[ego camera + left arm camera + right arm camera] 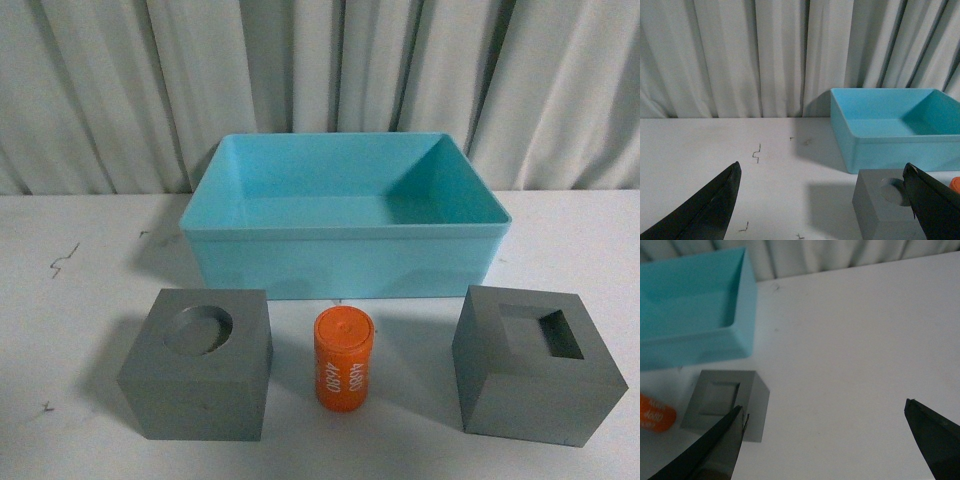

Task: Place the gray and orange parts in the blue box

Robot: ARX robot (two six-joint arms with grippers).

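The light blue box (345,255) stands empty at the back of the white table. In front of it sit a gray cube with a round recess (200,365) at left, an orange cylinder (343,359) with white lettering in the middle, and a gray cube with a square hole (535,365) at right. Neither arm shows in the front view. My left gripper (822,200) is open over bare table, the round-recess cube (885,210) by one finger, the blue box (890,145) beyond. My right gripper (825,440) is open, beside the square-hole cube (725,402); the orange cylinder (655,415) and blue box (695,347) show too.
A pleated white curtain (320,70) hangs behind the table. Small dark marks (756,152) dot the white tabletop (80,260) left of the box.
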